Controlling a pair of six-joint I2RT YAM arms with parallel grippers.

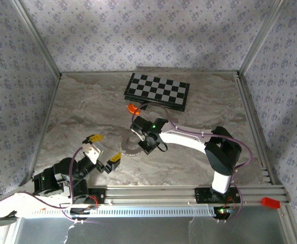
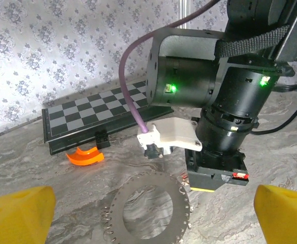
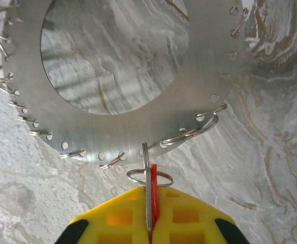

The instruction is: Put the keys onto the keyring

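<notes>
Keyring [image 3: 138, 129], one, lies flat; right end effector [image 3: 151, 206] pinches one red key [image 3: 154, 179]; left end effector [image 2: 151, 213] spread.

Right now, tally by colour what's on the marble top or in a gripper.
Black-and-white: 1, chessboard
Orange: 1, curved piece
Silver: 1, keyring
Red: 1, key, pinched in the right gripper
Black: 1, small object
Total: 5
</notes>
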